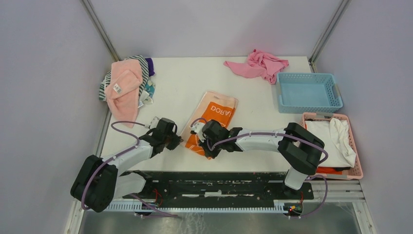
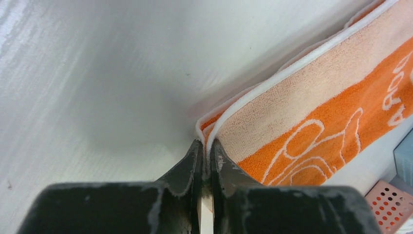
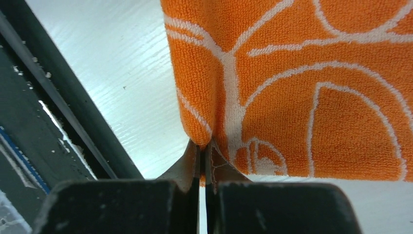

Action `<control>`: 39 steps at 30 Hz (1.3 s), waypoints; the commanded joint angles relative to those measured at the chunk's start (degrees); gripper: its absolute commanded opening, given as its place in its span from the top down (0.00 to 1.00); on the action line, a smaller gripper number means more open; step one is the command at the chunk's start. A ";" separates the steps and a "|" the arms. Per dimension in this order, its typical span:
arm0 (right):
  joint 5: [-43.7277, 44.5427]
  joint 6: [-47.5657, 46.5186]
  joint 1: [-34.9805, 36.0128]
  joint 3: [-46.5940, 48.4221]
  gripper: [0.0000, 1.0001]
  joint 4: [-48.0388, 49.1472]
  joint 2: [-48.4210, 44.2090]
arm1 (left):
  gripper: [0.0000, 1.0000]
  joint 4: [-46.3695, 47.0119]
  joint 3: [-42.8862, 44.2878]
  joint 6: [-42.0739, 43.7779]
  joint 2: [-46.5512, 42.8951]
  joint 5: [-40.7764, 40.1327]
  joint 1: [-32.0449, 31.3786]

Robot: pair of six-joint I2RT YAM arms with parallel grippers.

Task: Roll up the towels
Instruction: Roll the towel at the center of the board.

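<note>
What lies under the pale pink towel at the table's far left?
From under the pale pink towel a striped cloth sticks out on the left, a purple piece at the far end, something teal and white on the right. The rest beneath is covered.

The right gripper (image 3: pixel 203 148) pinches a fold of the orange towel (image 3: pixel 316 87), which spreads ahead and to its right. White desk (image 3: pixel 117 73) lies left of it, with a dark rail (image 3: pixel 44 92) beyond.

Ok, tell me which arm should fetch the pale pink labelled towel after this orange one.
Left. The pale pink towel lies in the far-left corner, on the left gripper's side; the right gripper would likely reach across. Both pinch the orange patterned towel.
</note>
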 commanded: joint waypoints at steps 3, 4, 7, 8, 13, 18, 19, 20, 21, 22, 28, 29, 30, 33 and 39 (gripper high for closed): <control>-8.67 2.77 -2.81 -0.55 0.99 0.93 -3.64 | 0.87 -4.38 1.88 7.83 -2.32 -4.32 2.66; -10.65 3.47 -3.77 -0.33 0.99 1.12 -3.67 | 0.83 -5.02 2.39 8.44 -2.70 -4.41 2.91; -17.03 6.76 -7.18 0.18 1.00 2.67 -2.88 | 0.67 -7.61 4.66 11.27 -3.80 -4.92 3.13; -19.10 8.02 -8.47 0.03 0.99 3.81 -2.39 | 0.59 -8.76 5.36 11.86 -4.20 -5.38 3.20; -29.36 12.95 -13.02 0.36 1.00 7.81 2.03 | 0.25 -12.81 6.91 14.44 -8.88 -6.65 4.00; -37.42 18.32 -16.63 0.62 0.99 12.27 6.05 | 0.14 -13.23 4.88 15.82 -15.17 -2.47 5.11; -38.23 19.28 -17.41 1.12 0.99 12.50 7.04 | 0.13 -12.93 4.26 15.91 -16.16 -1.02 5.31; -39.29 20.04 -18.16 1.59 0.99 12.77 8.16 | 0.12 -12.60 3.54 15.91 -17.18 0.27 5.45; -40.49 20.83 -18.86 2.02 0.99 12.94 9.19 | 0.11 -12.04 2.86 15.86 -18.10 1.80 5.63; -41.32 21.42 -19.52 2.44 0.99 12.99 10.22 | 0.10 -11.09 1.97 15.96 -18.95 3.39 5.80; -45.34 24.04 -22.62 4.20 0.99 14.04 14.73 | 0.09 -5.10 -1.61 16.67 -18.77 9.31 6.46; -45.56 24.12 -22.95 4.41 0.99 14.00 15.13 | 0.09 -3.95 -2.23 16.59 -18.40 9.76 6.53; -45.78 24.19 -23.23 4.70 0.99 13.93 15.76 | 0.09 -2.53 -3.04 16.44 -18.14 10.23 6.71; -46.40 24.15 -23.88 5.34 1.00 13.55 16.96 | 0.10 1.90 -4.97 16.14 -17.24 12.44 7.45; -46.61 23.37 -24.18 6.19 0.99 12.47 18.21 | 0.17 10.13 -7.03 15.76 -13.58 14.57 8.53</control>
